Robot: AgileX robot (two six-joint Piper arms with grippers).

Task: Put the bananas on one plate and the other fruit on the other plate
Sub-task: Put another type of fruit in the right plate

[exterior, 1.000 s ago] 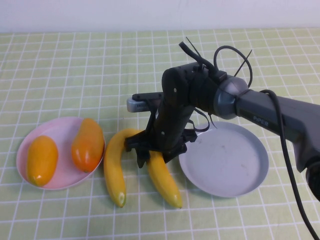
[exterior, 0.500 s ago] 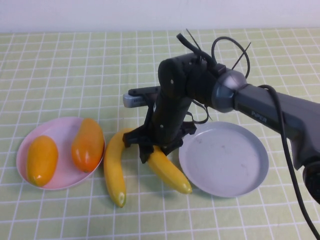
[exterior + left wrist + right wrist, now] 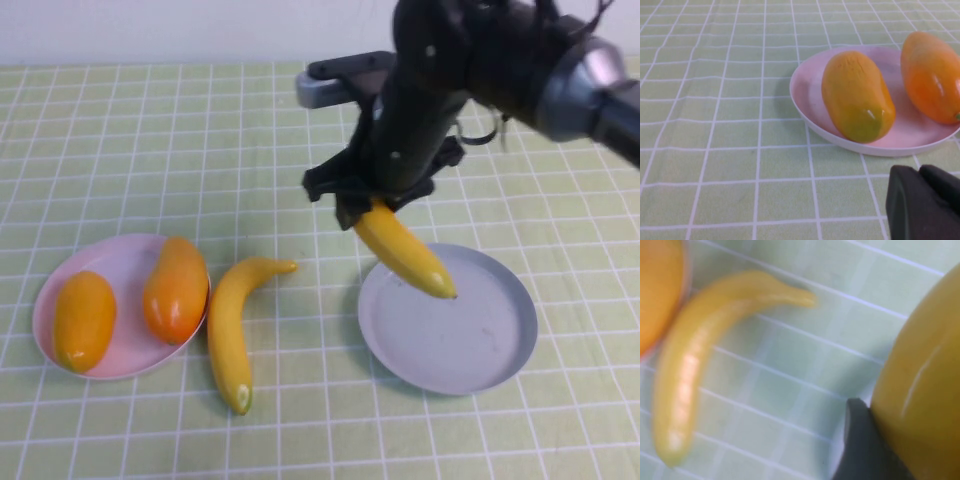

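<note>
Green checked tablecloth, white wall behind. Right gripper clamps banana, raised over grey-blue plate. Left gripper pressed together beside pink plate.

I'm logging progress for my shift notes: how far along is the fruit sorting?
Done: both orange mango-like fruits lie on the pale pink plate. In hand: the right gripper holds one yellow banana over the grey-blue plate. Left: the other yellow banana lies on the tablecloth. The left gripper sits shut beside the pink plate.
</note>
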